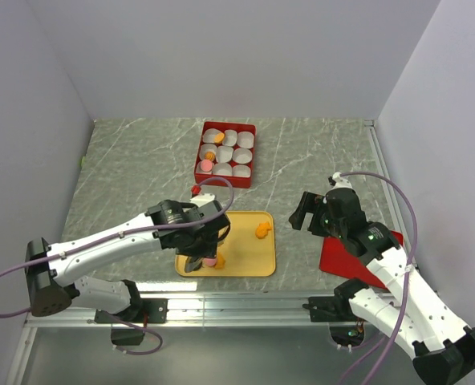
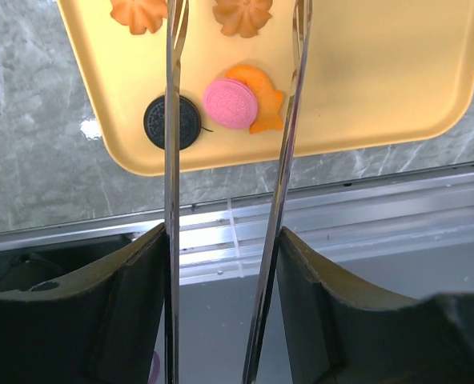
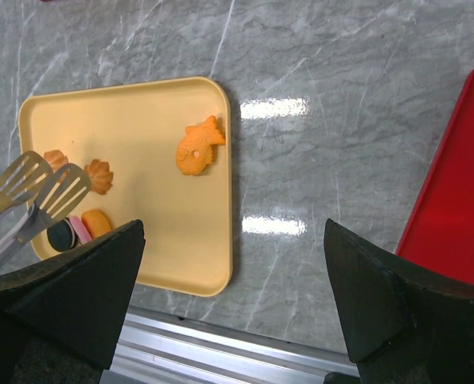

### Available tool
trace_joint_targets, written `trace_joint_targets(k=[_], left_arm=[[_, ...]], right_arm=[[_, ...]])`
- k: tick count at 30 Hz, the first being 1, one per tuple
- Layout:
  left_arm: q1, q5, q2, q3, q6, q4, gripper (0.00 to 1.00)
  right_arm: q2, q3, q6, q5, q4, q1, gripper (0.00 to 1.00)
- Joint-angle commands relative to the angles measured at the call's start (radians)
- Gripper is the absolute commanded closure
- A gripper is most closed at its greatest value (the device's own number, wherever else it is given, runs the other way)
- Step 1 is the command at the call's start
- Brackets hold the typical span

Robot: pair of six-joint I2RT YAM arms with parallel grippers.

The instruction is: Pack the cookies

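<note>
My left gripper (image 2: 221, 312) is shut on metal tongs (image 2: 171, 120), and it also shows in the top view (image 1: 201, 245). The tong blades stand apart over a pink round cookie (image 2: 230, 103) that lies against an orange piece (image 2: 265, 104). A black round cookie (image 2: 173, 122) and two tan flower cookies (image 2: 138, 14) lie beside them on the yellow tray (image 2: 381, 72). An orange fish-shaped cookie (image 3: 199, 146) lies alone on the tray's right side. My right gripper (image 3: 233, 304) is open and empty, right of the tray.
A red box (image 1: 225, 152) of white paper cups stands behind the tray; a few cups hold a cookie, one of them pink (image 1: 206, 165). A flat red lid (image 3: 453, 208) lies at the right. A metal rail (image 2: 341, 216) runs along the table's near edge.
</note>
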Motion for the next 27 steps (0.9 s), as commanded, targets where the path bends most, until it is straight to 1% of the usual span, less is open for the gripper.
trace_joint_targets(k=[1, 10, 17, 19, 23, 27], left_arm=[[-0.006, -0.022, 0.028, 0.03, 0.015, -0.02, 0.41], [-0.006, 0.003, 0.096, -0.012, 0.04, 0.016, 0.42], [-0.006, 0.03, 0.125, -0.021, 0.064, 0.046, 0.48], [-0.006, 0.031, 0.137, -0.027, 0.067, 0.046, 0.51], [-0.006, 0.024, 0.142, -0.03, 0.069, 0.048, 0.54], [-0.005, -0.011, 0.156, 0.025, 0.081, 0.013, 0.56]], right_arm=[[0.0, 0.0, 0.002, 0.025, 0.016, -0.004, 0.0], [0.006, 0.0, 0.004, 0.03, 0.016, -0.004, 0.0], [0.014, 0.001, 0.004, 0.035, 0.02, -0.004, 0.0], [0.017, 0.001, 0.005, 0.035, 0.02, -0.004, 0.0], [0.021, 0.003, 0.002, 0.036, 0.02, -0.002, 0.0], [0.029, 0.01, -0.001, 0.041, 0.022, -0.004, 0.0]])
